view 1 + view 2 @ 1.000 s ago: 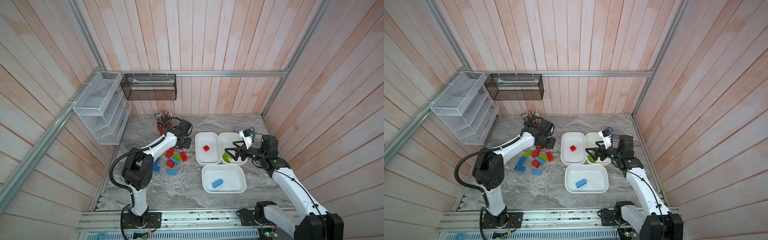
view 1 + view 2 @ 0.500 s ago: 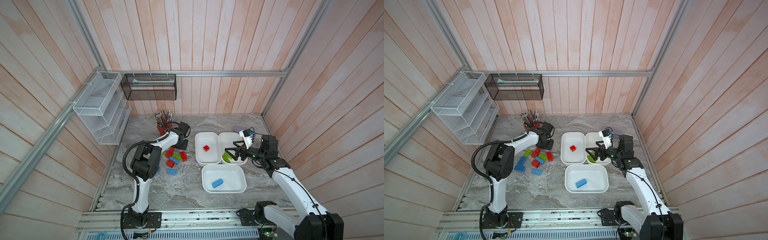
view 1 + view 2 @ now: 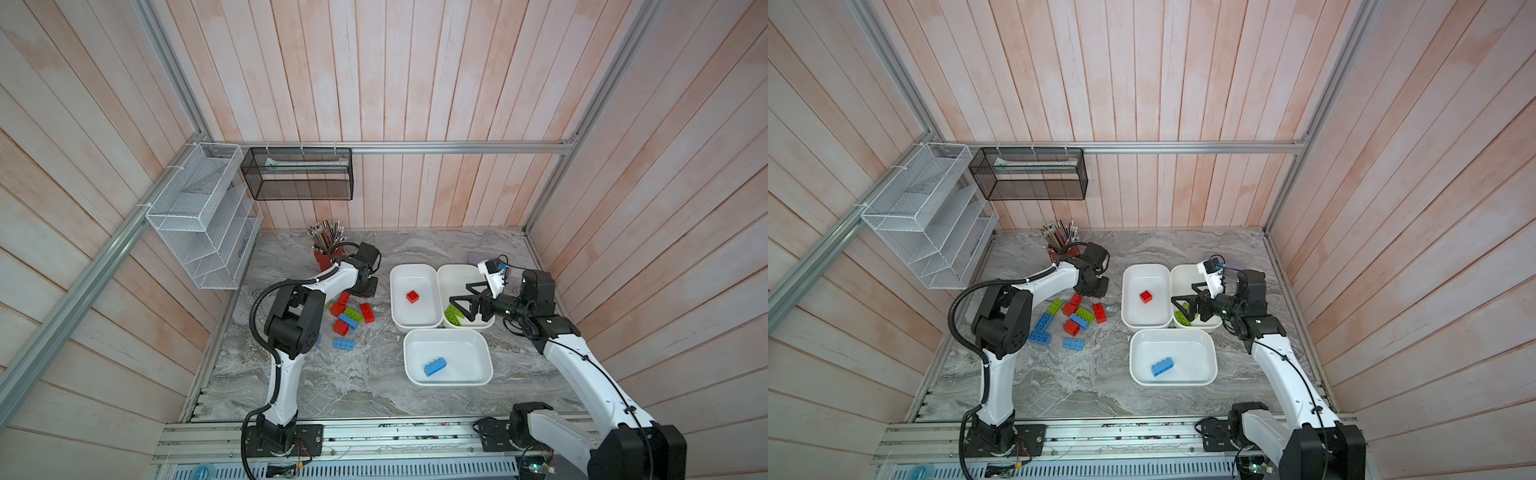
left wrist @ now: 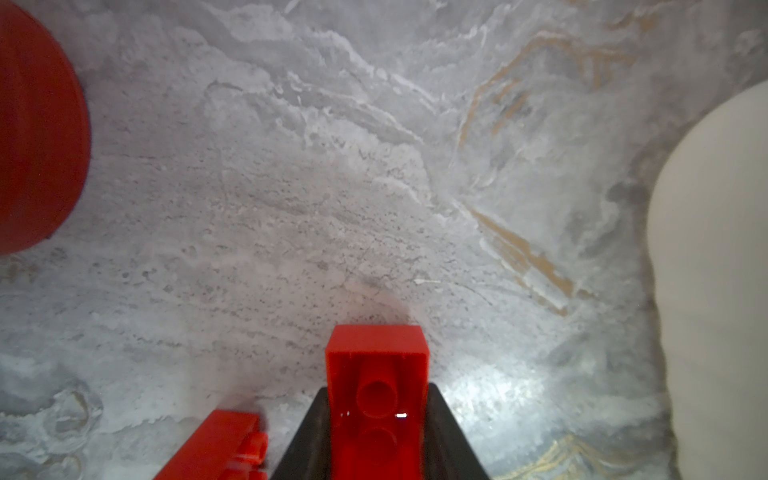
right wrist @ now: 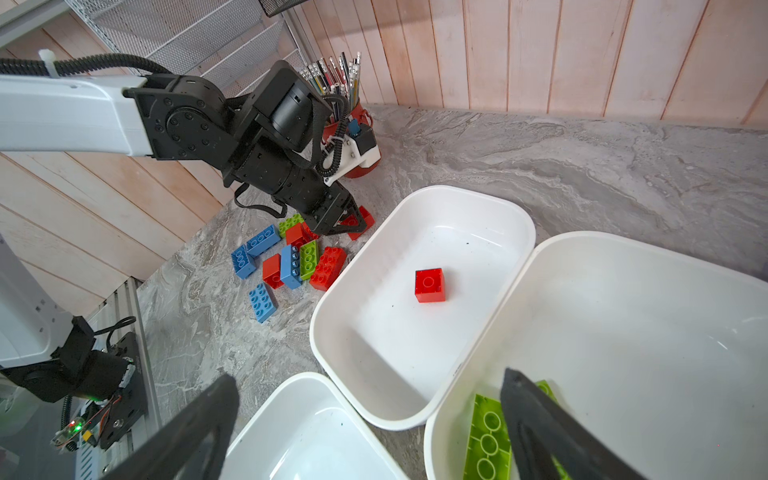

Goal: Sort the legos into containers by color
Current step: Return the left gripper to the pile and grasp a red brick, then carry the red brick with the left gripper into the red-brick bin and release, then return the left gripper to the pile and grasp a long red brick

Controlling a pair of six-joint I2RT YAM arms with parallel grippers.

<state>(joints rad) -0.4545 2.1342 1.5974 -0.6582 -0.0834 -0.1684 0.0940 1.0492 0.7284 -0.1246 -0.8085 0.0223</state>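
red brick (image 4: 376,365), clamped in left gripper (image 4: 376,397)

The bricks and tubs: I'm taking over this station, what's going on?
The left gripper is shut on a red plastic brick at the loose pile of red, green and blue bricks. The right gripper hangs open over the white plastic tub holding a lime green brick. The neighbouring white tub holds one red square brick; the front white tub one blue oblong brick.

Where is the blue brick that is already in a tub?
In both top views the blue brick lies alone in the nearest white tub, right of the loose pile.
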